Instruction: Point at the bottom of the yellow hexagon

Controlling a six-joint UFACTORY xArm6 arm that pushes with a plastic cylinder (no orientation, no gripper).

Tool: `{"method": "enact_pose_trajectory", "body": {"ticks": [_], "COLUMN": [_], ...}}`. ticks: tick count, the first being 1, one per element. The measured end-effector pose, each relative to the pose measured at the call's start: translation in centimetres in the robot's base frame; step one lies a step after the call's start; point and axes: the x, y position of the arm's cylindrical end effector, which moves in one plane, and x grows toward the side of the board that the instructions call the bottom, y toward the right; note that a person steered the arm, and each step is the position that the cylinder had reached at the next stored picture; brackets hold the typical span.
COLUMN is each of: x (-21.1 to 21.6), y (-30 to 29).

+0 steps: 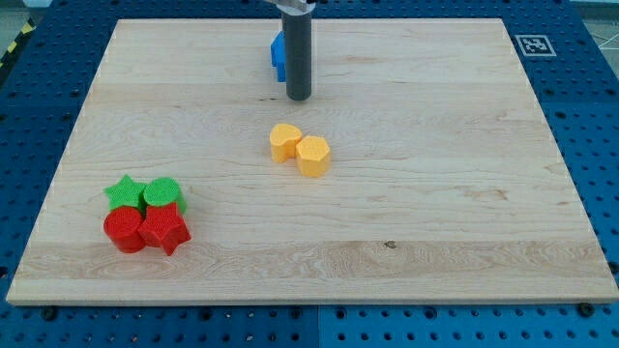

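The yellow hexagon (313,156) sits near the middle of the wooden board, touching a yellow heart-shaped block (284,141) on its left. My tip (298,98) is above both yellow blocks in the view, apart from them, a short way toward the view's top. A blue block (278,54) stands just behind the rod, partly hidden by it.
At the view's lower left, a green star (124,192), a green round block (163,193), a red round block (124,230) and a red star (164,230) are bunched together. A marker tag (533,44) lies off the board's top right corner.
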Motion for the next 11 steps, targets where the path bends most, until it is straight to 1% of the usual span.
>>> {"method": "enact_pose_trajectory", "body": {"ticks": [2,3,5,6,7,8,9,10,11], "x": [0.6,0.9,6.2,8.1,10.8,14.3,15.1,14.5,14.0], "y": [1.7,4.1,7.5,8.4,8.5,8.2,5.8,3.9,3.4]}}
